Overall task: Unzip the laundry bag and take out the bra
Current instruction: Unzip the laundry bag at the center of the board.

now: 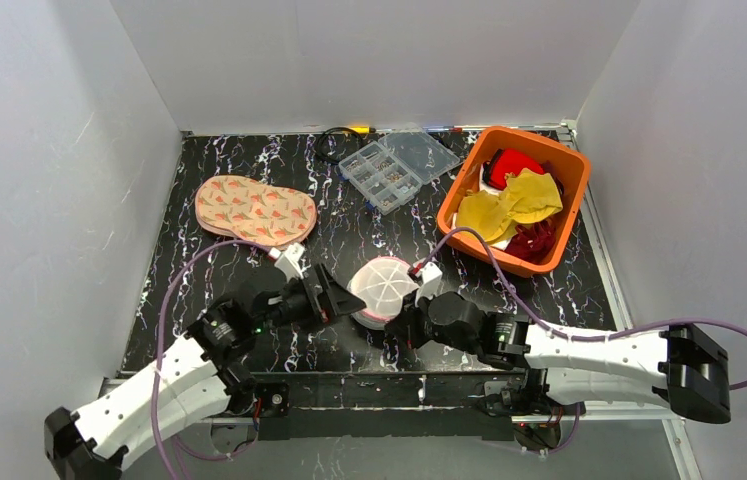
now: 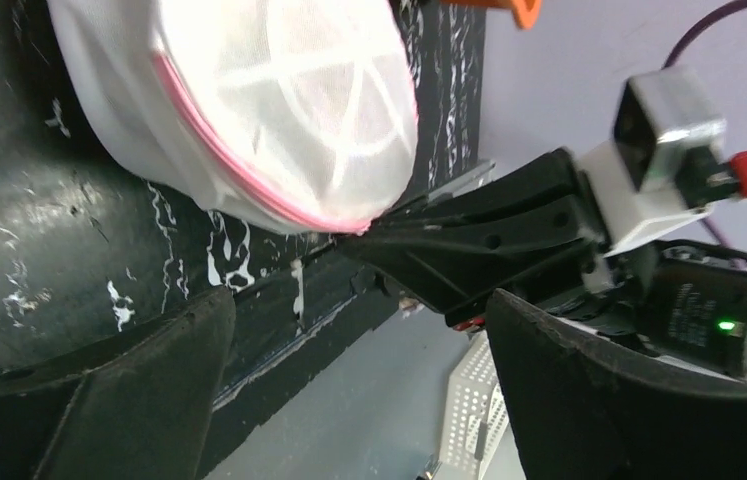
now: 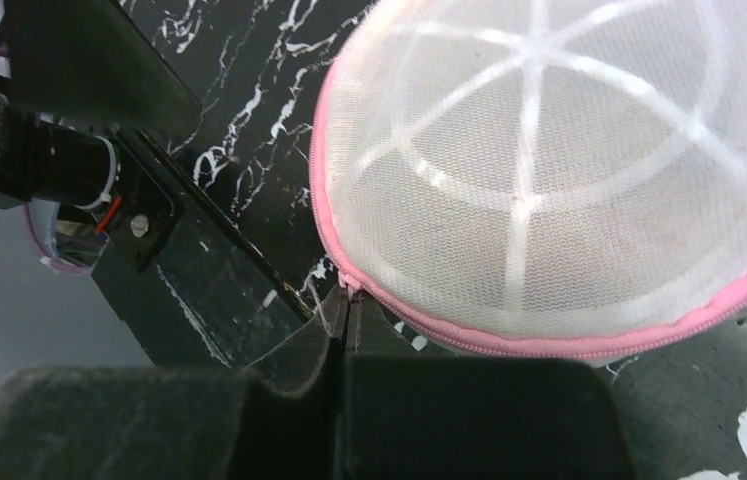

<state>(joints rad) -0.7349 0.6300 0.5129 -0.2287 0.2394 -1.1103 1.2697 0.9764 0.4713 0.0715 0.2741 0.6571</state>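
On the black marbled table point(image 1: 249, 160), the left gripper point(image 1: 344, 297) hovers with jaws spread wide, just beside the small round white mesh laundry bag point(image 1: 386, 285), likely to steady it. The bag sits near the front edge, between both arms. To its right, the right gripper point(image 3: 347, 310) is clenched at the pink zip rim point(image 3: 469, 340), apparently pinching the zip pull point(image 3: 351, 285) to draw it open.

Left arm point(image 1: 149, 395) and right arm point(image 1: 599, 350): white perforated shells, black joints, purple cables point(image 1: 164, 300) looping behind the black fingers point(image 2: 599, 400).
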